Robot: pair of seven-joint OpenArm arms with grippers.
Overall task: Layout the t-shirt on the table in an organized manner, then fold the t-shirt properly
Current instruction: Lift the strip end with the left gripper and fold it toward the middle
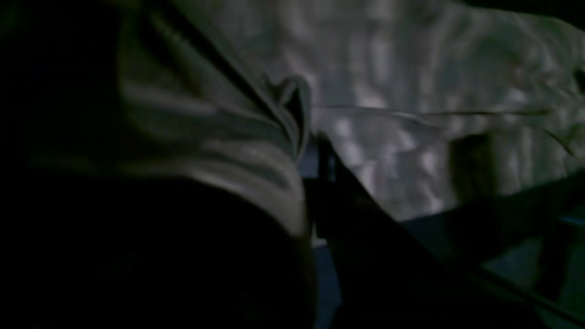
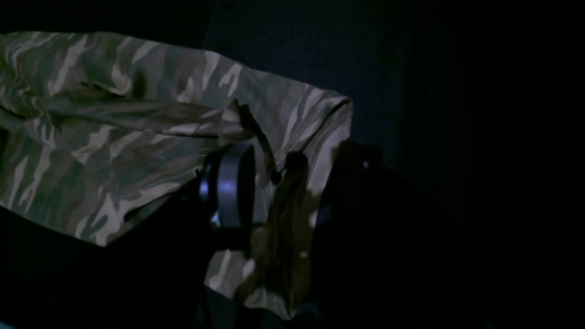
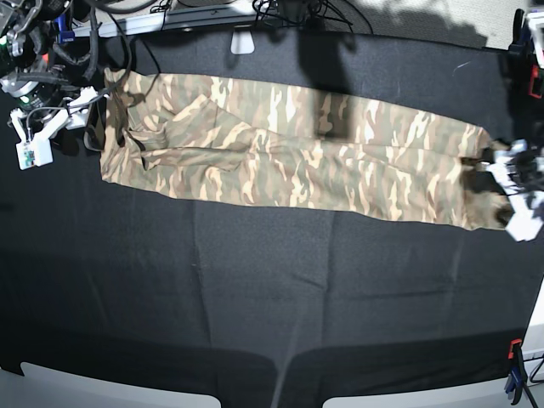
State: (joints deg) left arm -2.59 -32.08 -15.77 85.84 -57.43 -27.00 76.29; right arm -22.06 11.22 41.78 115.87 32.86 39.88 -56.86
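The camouflage t-shirt (image 3: pixel 289 157) lies as one long folded strip across the black table (image 3: pixel 255 297), stretched from left to right. At its right end my left gripper (image 3: pixel 497 183) is shut on the t-shirt; the left wrist view shows a bunched fold of t-shirt (image 1: pixel 256 151) pinched at the left gripper (image 1: pixel 306 155). At the strip's left end stands my right gripper (image 3: pixel 98 123). In the right wrist view the right gripper (image 2: pixel 283 183) is open, its fingers (image 2: pixel 228 183) standing apart with the t-shirt's end lying on the table well below them.
Cables and arm hardware crowd the back left corner (image 3: pixel 51 51). A small white piece (image 3: pixel 242 42) sits at the back edge. An orange and blue clamp (image 3: pixel 514 374) grips the front right edge, and a red clamp (image 3: pixel 534 81) the right edge.
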